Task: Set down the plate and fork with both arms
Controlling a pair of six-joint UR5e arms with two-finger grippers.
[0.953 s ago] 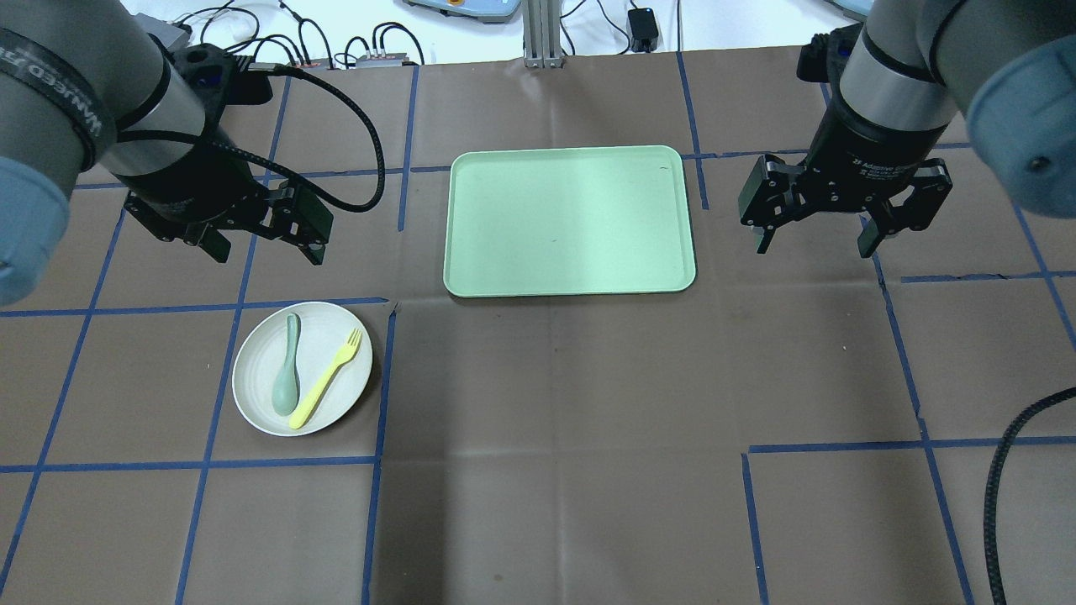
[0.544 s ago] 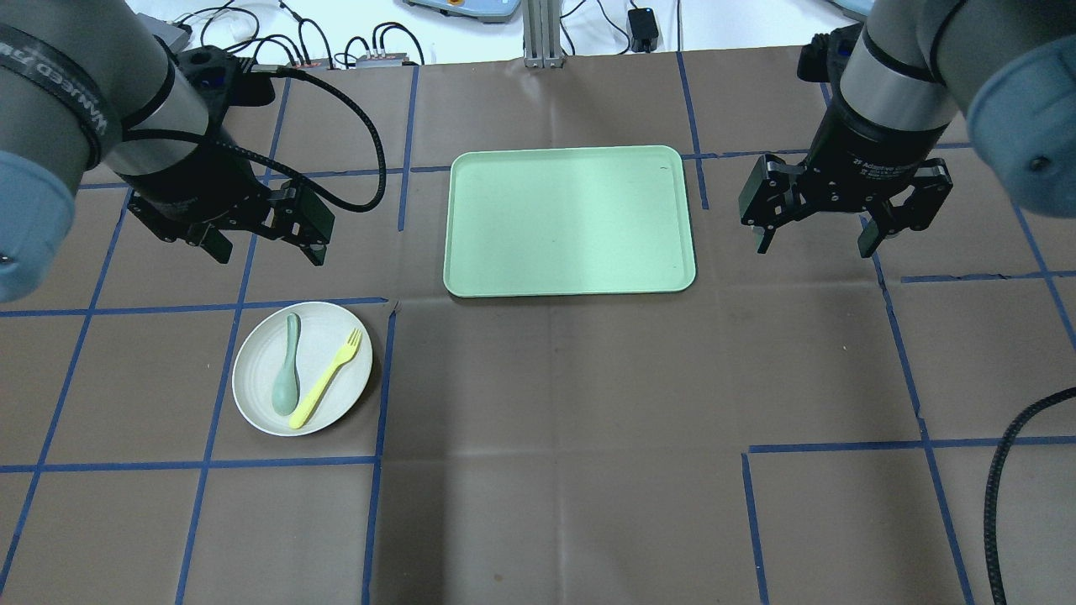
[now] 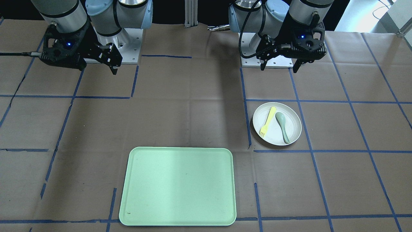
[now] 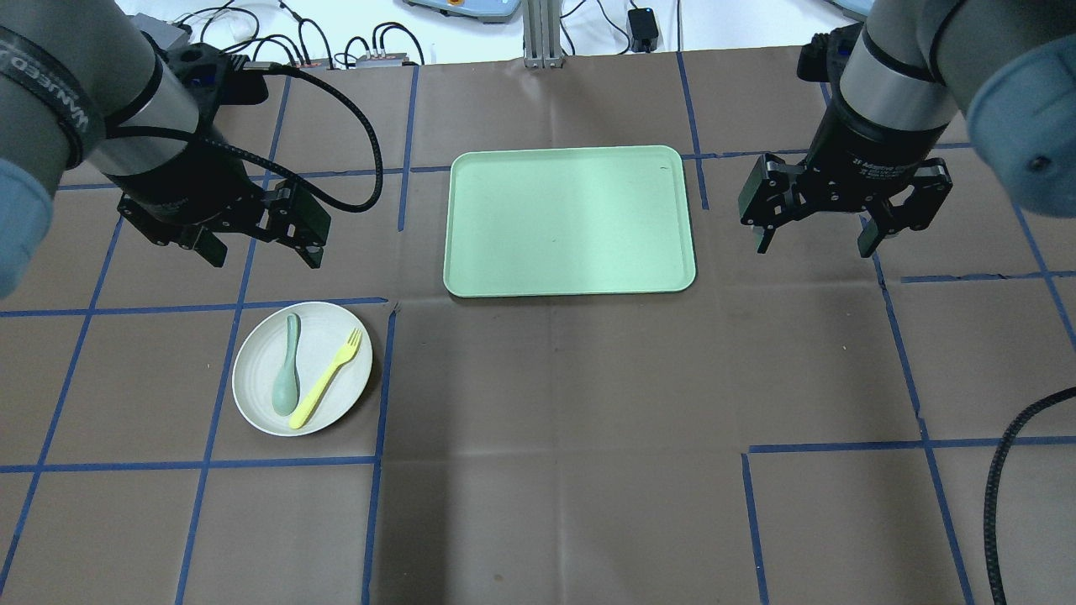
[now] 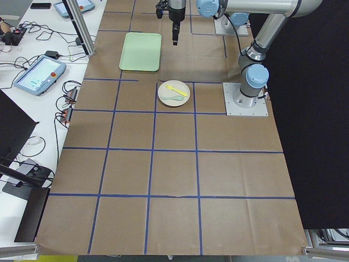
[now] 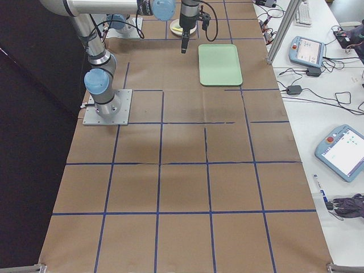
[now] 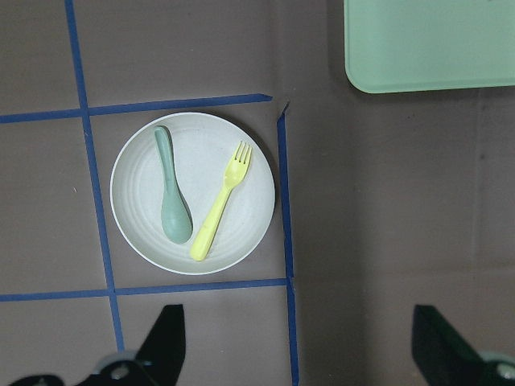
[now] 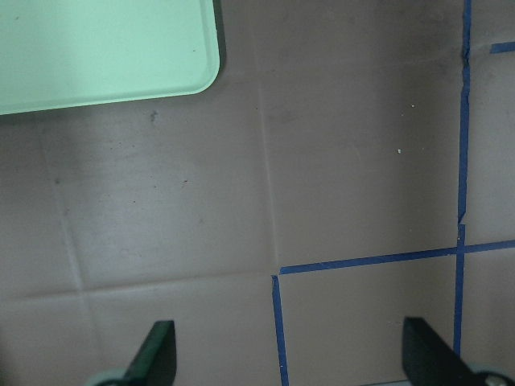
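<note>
- The plate (image 4: 336, 336) lies flat on the left half of the worktop, nearer the robot-side edge than the tray is. It sits tucked into the corner of a square of blue tape (image 4: 382, 378).
- The fork (image 4: 326, 378) lies on the plate at a slant. Its tines point toward the far edge and its handle end rests on the rim at the robot side.
- A grey-green spoon (image 4: 287, 376) lies on the plate just beside the fork, bowl toward the robot. The bowl comes close to the fork's handle, and I see a thin gap between them.
- I judge neither thing has been placed yet, since both wait together off the tray.
- The mint-green tray (image 4: 569, 221) is bare. It lies toward the far edge at the middle of the worktop, well apart from the plate, and I take it as the target.
- The left gripper (image 4: 263, 252) hangs roughly above the plate and points straight down. Its fingertips (image 7: 165, 338) are spread wide with nothing between them.
- Its wrist camera has the whole plate in frame, so I read this as lining up for a descent.
- The right gripper (image 4: 814, 248) hovers over bare paper just off the tray's right side, also pointing down. Its jaws are wide apart and empty.
- That spot suits it for receiving or setting down at the tray, in my judgement.
- The fork is slim and flat on the plate, so I would expect a pinch to need care near the spoon.
</note>
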